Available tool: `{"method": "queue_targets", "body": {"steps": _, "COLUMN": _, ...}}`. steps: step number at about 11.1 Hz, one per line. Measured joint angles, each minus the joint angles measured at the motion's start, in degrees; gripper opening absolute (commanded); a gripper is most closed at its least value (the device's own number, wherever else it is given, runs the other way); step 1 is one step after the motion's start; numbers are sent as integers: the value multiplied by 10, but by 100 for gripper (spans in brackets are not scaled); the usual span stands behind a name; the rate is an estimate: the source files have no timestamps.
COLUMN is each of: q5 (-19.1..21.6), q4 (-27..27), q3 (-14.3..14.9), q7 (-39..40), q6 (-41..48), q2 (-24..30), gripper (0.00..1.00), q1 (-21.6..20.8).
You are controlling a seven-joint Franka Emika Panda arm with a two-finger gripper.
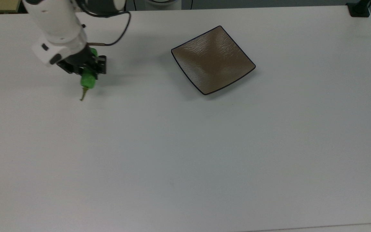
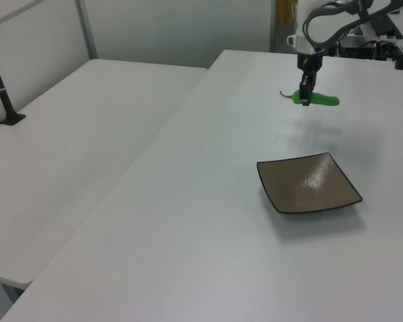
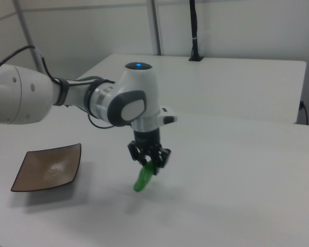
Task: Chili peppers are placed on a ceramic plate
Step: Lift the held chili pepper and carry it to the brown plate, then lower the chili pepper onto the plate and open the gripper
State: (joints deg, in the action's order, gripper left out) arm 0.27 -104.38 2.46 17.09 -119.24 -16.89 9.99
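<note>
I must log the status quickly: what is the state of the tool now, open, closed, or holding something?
Tool: closed on the chili pepper, holding it above the table, away from the ceramic plate.

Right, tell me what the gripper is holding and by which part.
The gripper holds the green chili pepper near the stem end of its body, stem free, lifted off the table.
</note>
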Motion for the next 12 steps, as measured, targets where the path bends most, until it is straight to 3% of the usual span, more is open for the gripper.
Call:
{"method": "queue_targets", "body": {"steps": 6, "q5": 8, "q4": -17, "q3": -140, "q7": -151, "q6": 16, "q2": 36, "gripper": 23, "q1": -24}}
{"method": "queue_targets", "body": {"steps": 11, "q5": 35, "q4": -53, "q3": -161, "q7": -203, "q6": 16, "q2": 72, "gripper": 26, "q1": -99}}
{"method": "queue_targets", "body": {"steps": 12, "q5": 36, "q4": -58, "q3": -162, "q7": -207, "q6": 16, "q2": 71, "gripper": 38, "q1": -112}}
